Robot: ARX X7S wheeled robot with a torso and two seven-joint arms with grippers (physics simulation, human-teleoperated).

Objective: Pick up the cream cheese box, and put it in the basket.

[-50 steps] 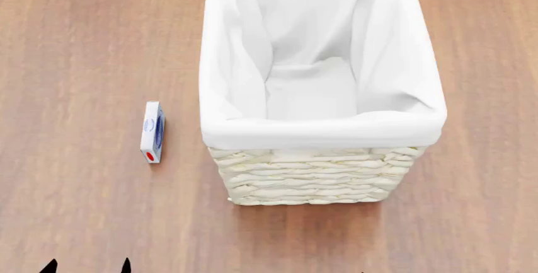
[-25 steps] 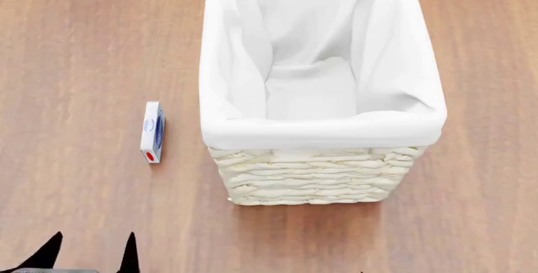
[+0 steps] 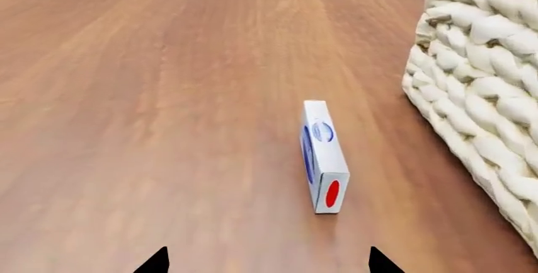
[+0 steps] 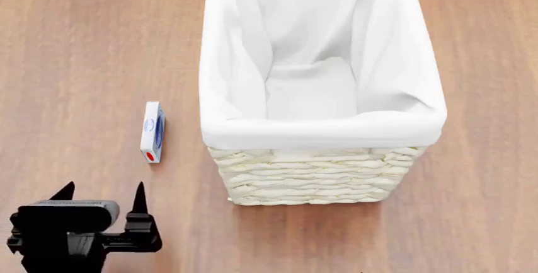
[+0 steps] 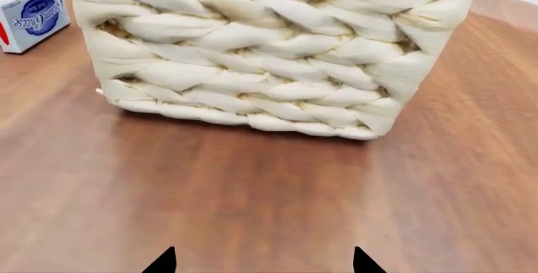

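The cream cheese box [image 4: 151, 132] is small, thin and white, with a blue oval logo and a red spot. It stands on its edge on the wooden floor, just left of the basket [image 4: 319, 172]. It also shows in the left wrist view [image 3: 322, 155] and in the right wrist view [image 5: 29, 16]. The basket is tall, woven, cream, with a white cloth liner [image 4: 324, 131]. My left gripper [image 4: 101, 195] is open and empty, short of the box on its near side; its fingertips [image 3: 155, 261] stand wide apart. My right gripper [image 5: 262, 261] is open and empty, facing the basket's near wall [image 5: 261, 52].
Wooden floor [image 4: 84, 46] lies all around. The basket's woven wall [image 3: 479, 90] stands close beside the box in the left wrist view.
My left gripper has moved forward into the head view, toward the box. The box and the basket have not moved.
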